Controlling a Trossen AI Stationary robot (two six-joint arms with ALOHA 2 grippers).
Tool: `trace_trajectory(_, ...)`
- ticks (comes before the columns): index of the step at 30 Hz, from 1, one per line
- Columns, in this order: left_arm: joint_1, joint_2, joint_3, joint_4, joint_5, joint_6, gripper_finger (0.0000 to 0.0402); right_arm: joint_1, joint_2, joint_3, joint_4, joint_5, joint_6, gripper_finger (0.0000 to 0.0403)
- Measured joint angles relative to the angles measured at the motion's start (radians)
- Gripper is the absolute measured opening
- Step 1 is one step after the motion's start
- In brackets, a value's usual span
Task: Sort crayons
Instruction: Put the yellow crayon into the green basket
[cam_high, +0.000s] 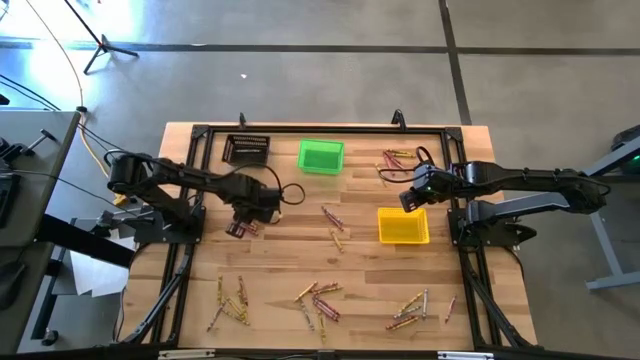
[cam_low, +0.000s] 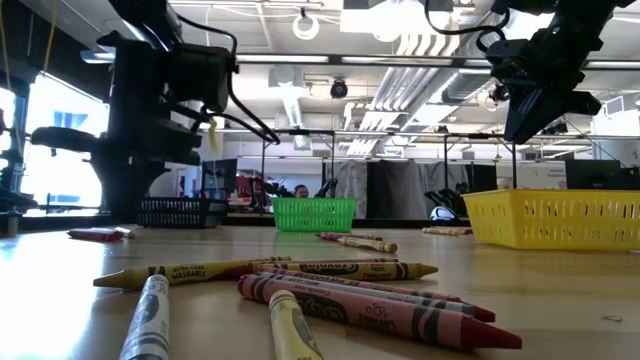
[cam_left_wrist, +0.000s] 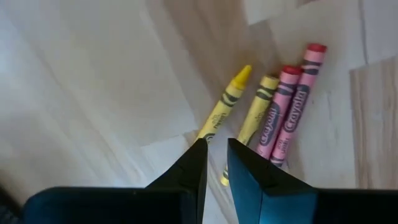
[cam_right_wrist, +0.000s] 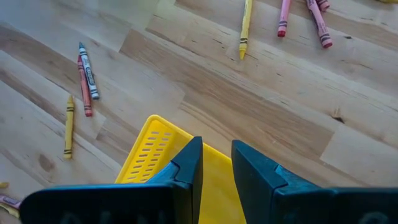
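My left gripper (cam_left_wrist: 216, 142) points straight down over a small row of crayons at the table's left (cam_high: 240, 228). The row holds two yellow crayons (cam_left_wrist: 225, 102) and two pink-red ones (cam_left_wrist: 292, 106), all flat on the wood. The fingers are nearly together, and the end of the second yellow crayon (cam_left_wrist: 258, 115) sits in the gap. My right gripper (cam_right_wrist: 216, 143) hovers over the far rim of the yellow bin (cam_right_wrist: 146, 158), slightly open with nothing between its fingers. More crayons lie scattered near the front edge (cam_high: 318, 298). My left gripper has its two fingers on either side of the yellow crayon's blunt end (cam_left_wrist: 223, 178), coming from above and pointing down. The fingers lie across the crayon, which slants through the gap. The crayon rests flat on the table beside the others. The fingertips hide the touching surfaces.
A green bin (cam_high: 320, 156) and a black bin (cam_high: 246, 148) stand at the back, and the yellow bin (cam_high: 403, 226) stands right of centre. Crayon groups lie at front left (cam_high: 232, 300), front right (cam_high: 415, 308), centre (cam_high: 333, 225) and back right (cam_high: 395, 160). A black frame borders the table.
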Motion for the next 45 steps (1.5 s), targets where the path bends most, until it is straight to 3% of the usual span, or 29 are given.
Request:
trace_trajectory(11, -0.014, 0.0, -0.028, 0.081, -0.004, 0.142, 0.0049, 0.0, 0.0, 0.0, 0.0, 0.0, 0.003, 0.0071)
trace_trajectory(22, -0.026, -0.005, -0.101, 0.176, 0.004, 0.141, 0.0049, 0.0, 0.0, 0.0, 0.002, 0.001, 0.003, 0.0071)
trace_trajectory(31, -0.023, -0.006, -0.132, 0.198, 0.005, 0.019, 0.0035, 0.0, 0.0, 0.0, 0.005, 0.001, 0.003, 0.0071)
trace_trajectory(35, -0.022, -0.001, -0.099, 0.179, 0.014, -0.062, 0.0005, 0.0, 0.0, 0.0, 0.005, 0.001, 0.002, 0.0071)
trace_trajectory(41, -0.023, 0.003, 0.006, 0.171, 0.014, -0.148, 0.0002, 0.0, 0.0, 0.0, 0.006, 0.001, 0.001, 0.0071)
trace_trajectory(45, -0.022, 0.004, 0.116, 0.176, -0.047, -0.127, 0.0004, 0.0, 0.0, 0.0, 0.008, 0.001, 0.002, 0.0071)
